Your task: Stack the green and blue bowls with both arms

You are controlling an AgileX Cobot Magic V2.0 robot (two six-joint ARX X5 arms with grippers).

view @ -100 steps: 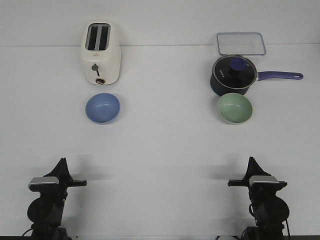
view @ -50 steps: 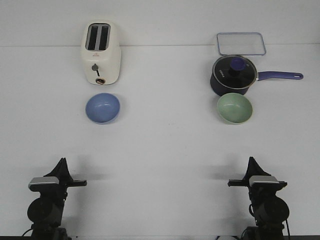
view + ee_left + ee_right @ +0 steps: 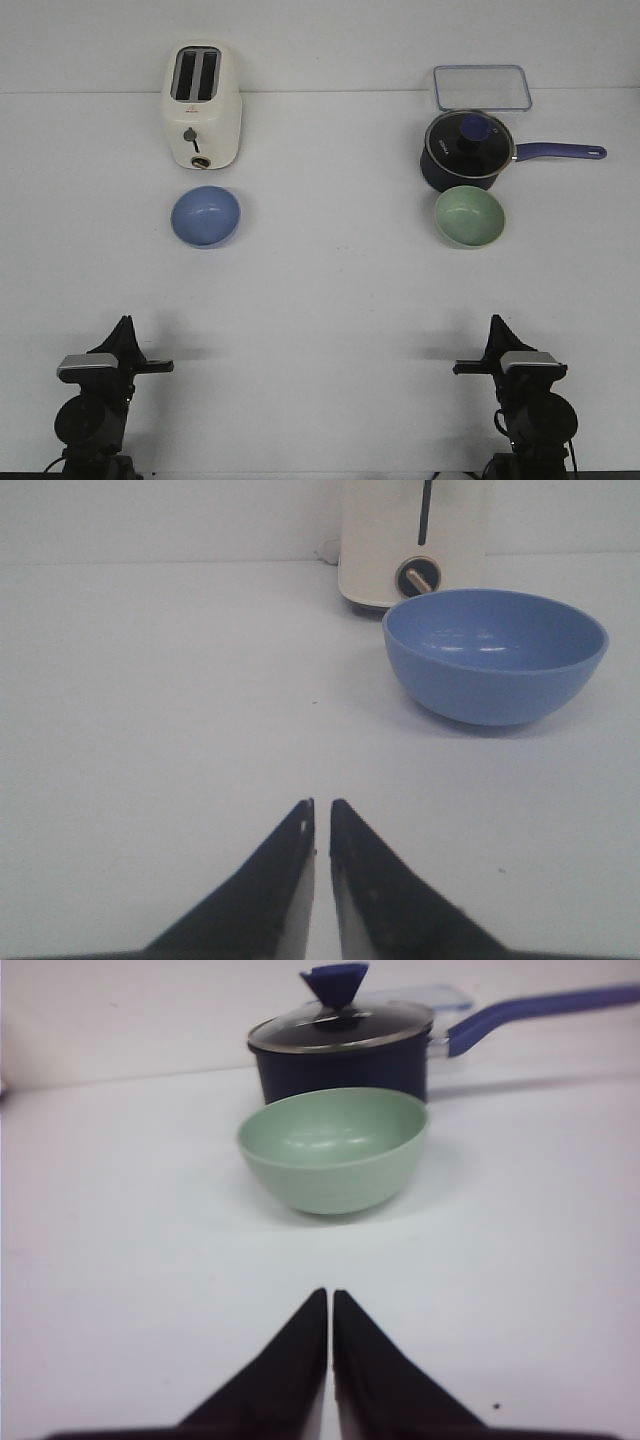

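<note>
The periwinkle blue bowl (image 3: 206, 216) sits upright on the white table in front of the toaster; it also shows in the left wrist view (image 3: 495, 655). The pale green bowl (image 3: 469, 216) sits upright just in front of the saucepan, and shows in the right wrist view (image 3: 333, 1148). My left gripper (image 3: 123, 324) is near the table's front edge, well short of the blue bowl, shut and empty (image 3: 321, 802). My right gripper (image 3: 496, 322) is near the front edge, well short of the green bowl, shut and empty (image 3: 329, 1293).
A cream toaster (image 3: 201, 105) stands behind the blue bowl. A dark navy saucepan with glass lid (image 3: 468, 150), its handle pointing right, stands touching or nearly touching the green bowl. A clear flat container (image 3: 481, 87) lies at the back right.
My right arm has shifted slightly to the left. The left arm and both bowls have not moved.
</note>
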